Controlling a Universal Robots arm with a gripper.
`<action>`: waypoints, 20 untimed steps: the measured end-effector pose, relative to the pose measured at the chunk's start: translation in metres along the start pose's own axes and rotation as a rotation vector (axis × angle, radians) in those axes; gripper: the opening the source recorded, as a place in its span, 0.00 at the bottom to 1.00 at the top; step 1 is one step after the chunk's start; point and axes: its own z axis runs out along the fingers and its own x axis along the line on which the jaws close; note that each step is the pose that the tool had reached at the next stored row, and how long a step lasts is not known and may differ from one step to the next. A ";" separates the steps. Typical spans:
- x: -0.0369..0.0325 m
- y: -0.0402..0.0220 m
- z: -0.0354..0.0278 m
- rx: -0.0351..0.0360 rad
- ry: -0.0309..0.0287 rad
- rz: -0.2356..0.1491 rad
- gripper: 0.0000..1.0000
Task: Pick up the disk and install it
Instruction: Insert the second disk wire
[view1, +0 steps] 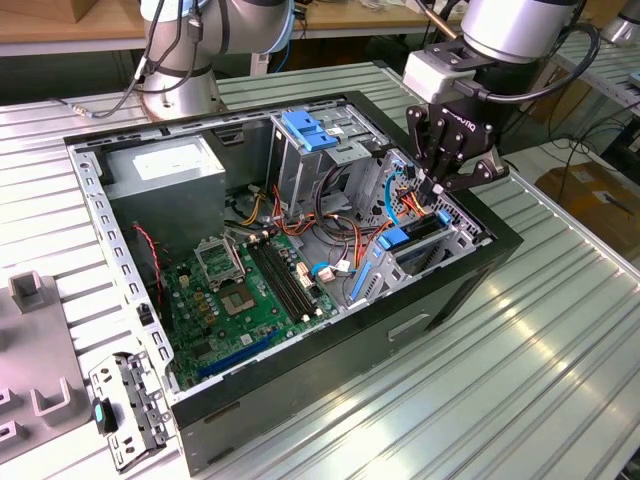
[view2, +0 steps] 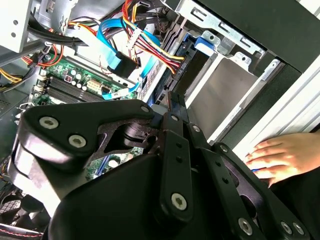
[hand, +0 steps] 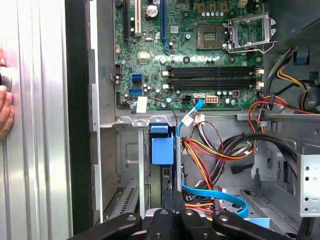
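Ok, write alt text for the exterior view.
A robot arm's black gripper hangs over the drive bay at the exterior view's right of an open computer case, above a blue-railed disk. The green motherboard and grey power supply lie exposed.

Metal case, plastic clips and a matt black pincer

The pincer (view1: 437, 187) was matt black metal with bright screw heads, and just beneath it the disk (view1: 420, 240) showed a dark face with a glossy blue plastic rail. Beside it, the computer case (view1: 100, 215) was dull grey sheet metal, its motherboard (view1: 245, 300) glossy green. Farther off, the drive cage (view1: 300, 165) was bare metal under a smooth blue plastic latch (view1: 310, 130). The table (view1: 540, 340) around was ribbed, brushed aluminium.
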 end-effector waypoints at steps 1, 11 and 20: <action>0.0000 0.0000 0.0000 0.0000 0.0000 0.000 0.11; 0.0005 -0.0002 -0.0104 0.0000 0.0000 0.000 0.11; -0.0135 0.0000 -0.0168 0.0008 0.0747 -0.002 0.11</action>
